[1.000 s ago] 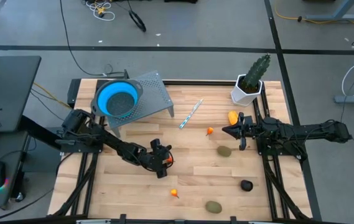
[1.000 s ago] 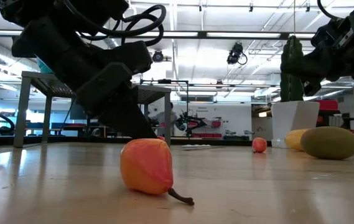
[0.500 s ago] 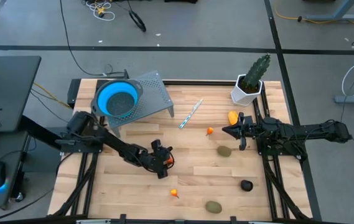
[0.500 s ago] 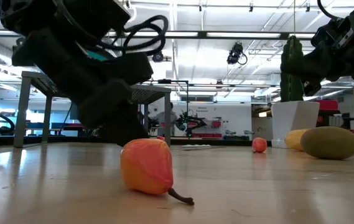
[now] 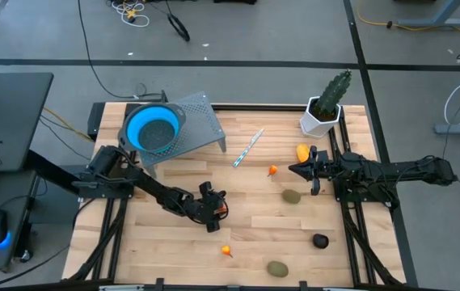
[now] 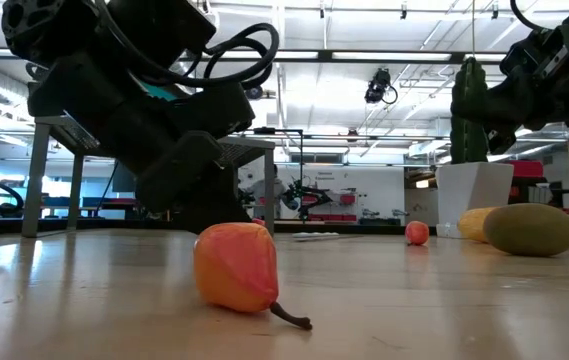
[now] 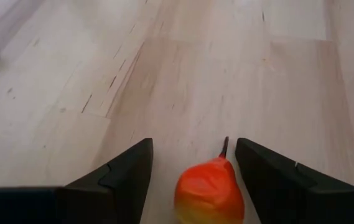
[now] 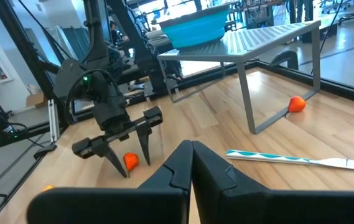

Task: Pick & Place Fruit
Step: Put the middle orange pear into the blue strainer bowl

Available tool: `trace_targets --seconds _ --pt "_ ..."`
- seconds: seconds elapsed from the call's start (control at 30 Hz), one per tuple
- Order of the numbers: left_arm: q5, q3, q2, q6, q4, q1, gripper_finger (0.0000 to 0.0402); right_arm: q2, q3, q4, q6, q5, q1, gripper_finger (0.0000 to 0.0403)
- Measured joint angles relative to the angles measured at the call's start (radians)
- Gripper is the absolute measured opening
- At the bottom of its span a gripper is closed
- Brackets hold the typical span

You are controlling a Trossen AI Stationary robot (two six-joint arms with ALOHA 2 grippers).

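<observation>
A small orange fruit [image 7: 209, 190] lies on the wooden table with its dark stem pointing away, also seen in the high view [image 5: 222, 208]. My left gripper [image 7: 193, 146] is open, one finger on either side of this fruit with a gap on both sides; from across the table it shows slanting down [image 8: 136, 158]. My right gripper [image 5: 294, 170] is shut and empty, held level above the table's right side. Other fruits lie loose on the table: an orange piece [image 5: 226, 251], two olive ovals [image 5: 292, 196] [image 5: 276, 268], a dark round one [image 5: 319, 241], a yellow-orange oval [image 5: 302, 151].
A blue bowl [image 5: 154, 129] sits on a grey perforated stand [image 5: 201, 121] at the far left. A cactus in a white pot [image 5: 324, 113] stands at the far right. A pale striped stick [image 5: 247, 149] and another small orange piece [image 5: 272, 170] lie mid-table.
My left arm has leaned a little lower and toward the table's right edge, bringing the open fingers down around the orange fruit. The fruit has not moved.
</observation>
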Motion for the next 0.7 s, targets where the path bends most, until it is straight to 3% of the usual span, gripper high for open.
trace_targets --seconds 0.7 --pt "0.024 0.0 -0.001 -0.099 -0.09 0.0 0.0242 0.0 0.0 0.0 0.0 0.0 0.0 0.0013"
